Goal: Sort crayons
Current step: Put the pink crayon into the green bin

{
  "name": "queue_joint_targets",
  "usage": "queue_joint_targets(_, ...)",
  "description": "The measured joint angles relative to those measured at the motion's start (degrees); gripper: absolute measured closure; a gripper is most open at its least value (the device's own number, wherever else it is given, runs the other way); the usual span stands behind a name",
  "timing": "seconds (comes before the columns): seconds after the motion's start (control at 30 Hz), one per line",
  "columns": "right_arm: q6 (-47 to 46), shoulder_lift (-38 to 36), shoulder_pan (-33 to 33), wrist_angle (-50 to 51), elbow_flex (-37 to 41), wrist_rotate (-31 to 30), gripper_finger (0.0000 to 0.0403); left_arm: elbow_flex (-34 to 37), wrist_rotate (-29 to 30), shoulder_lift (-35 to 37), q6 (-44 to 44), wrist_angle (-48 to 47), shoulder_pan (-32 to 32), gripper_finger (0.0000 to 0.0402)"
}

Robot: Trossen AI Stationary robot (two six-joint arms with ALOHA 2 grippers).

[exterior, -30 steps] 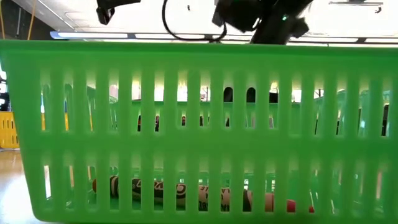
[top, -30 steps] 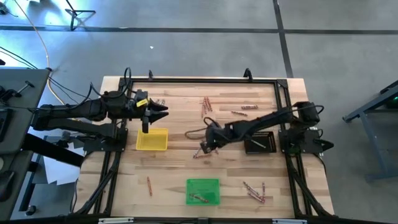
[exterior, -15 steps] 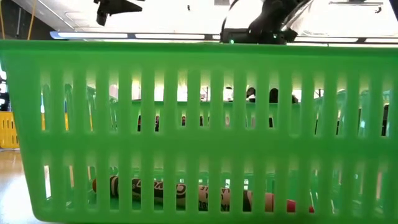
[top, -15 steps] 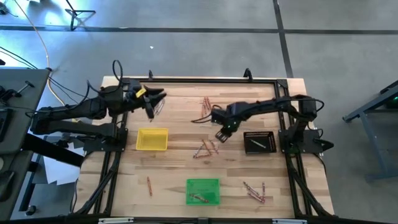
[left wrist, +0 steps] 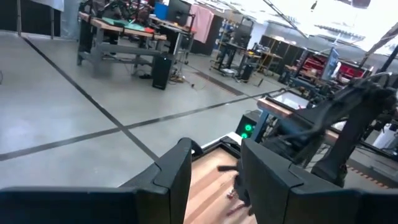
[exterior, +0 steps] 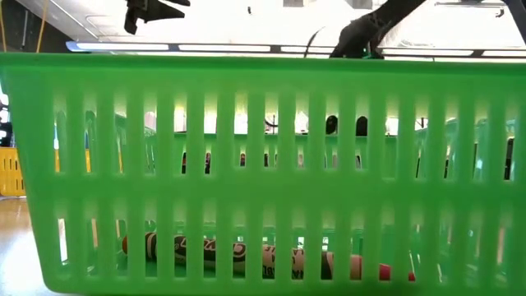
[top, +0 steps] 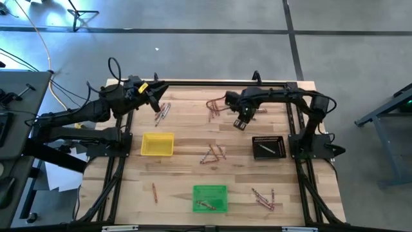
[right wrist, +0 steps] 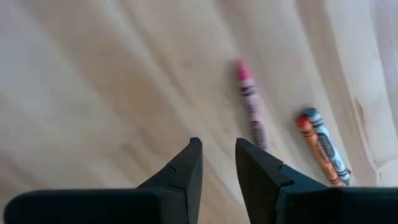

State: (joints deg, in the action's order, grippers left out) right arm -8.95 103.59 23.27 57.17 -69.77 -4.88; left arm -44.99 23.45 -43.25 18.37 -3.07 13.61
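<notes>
Crayons lie in loose groups on the wooden table: one group at the far middle (top: 213, 107), one at the far left (top: 162, 111), one in the middle (top: 213, 153), one at the near right (top: 263, 198), and a single crayon at the near left (top: 154, 192). My right gripper (top: 242, 120) hangs open, pointing down at bare wood beside a pink crayon (right wrist: 250, 106) and an orange and blue pair (right wrist: 322, 148). My left gripper (top: 156, 98) is open, raised and level over the far left. A few crayons (exterior: 246, 255) lie in the green tray (top: 210, 198).
A yellow tray (top: 158, 144) stands left of the middle and a black tray (top: 268, 147) to the right. A dark frame (top: 212, 82) runs along the table's far edge and down both sides. In the low view the green tray's slotted wall (exterior: 263, 164) fills the picture.
My right gripper has swung from the middle group of crayons toward the table's far edge and somewhat to the right, rolling as it went; those crayons stay on the table. My left gripper has swung from over the yellow tray's far rim toward the far edge, tipping up to level.
</notes>
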Motion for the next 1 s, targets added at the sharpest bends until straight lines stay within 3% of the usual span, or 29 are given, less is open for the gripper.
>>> queue_joint_targets(0.2,0.46,0.00,4.64,-0.59,0.13,4.78,0.0295,0.00,4.12,-0.04,-0.31,-0.02,0.00,0.0275)
queue_joint_targets(0.5,3.55,0.00,5.22,-2.34,0.13,4.93,0.0252,0.00,7.07,-0.04,-8.70,-0.04,0.00,0.0275)
queue_joint_targets(1.0,4.56,2.63,5.77,-5.79,0.13,4.02,0.0247,0.00,7.27,0.07,-13.03,-0.08,-0.02,0.0275)
